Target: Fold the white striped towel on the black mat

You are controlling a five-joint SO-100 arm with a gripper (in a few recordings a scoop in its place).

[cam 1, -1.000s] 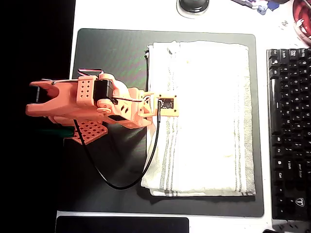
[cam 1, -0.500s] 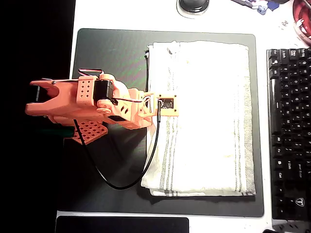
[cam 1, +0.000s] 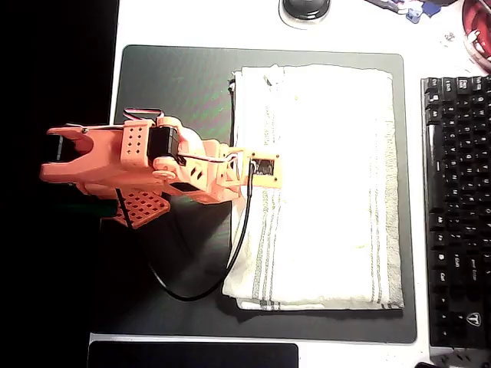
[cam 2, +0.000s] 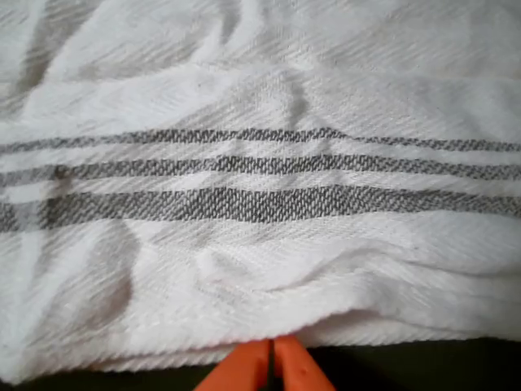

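The white striped towel [cam 1: 318, 188] is seen spread flat on the right half of the black mat [cam 1: 176, 100], while the orange gripper [cam 2: 272, 364], its fingertips pressed together, is held at the towel's left edge.

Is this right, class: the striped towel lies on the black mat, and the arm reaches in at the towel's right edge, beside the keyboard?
Not quite. The overhead view shows the arm reaching in at the left edge of the white striped towel, the side away from the keyboard. The towel does lie on the black mat.
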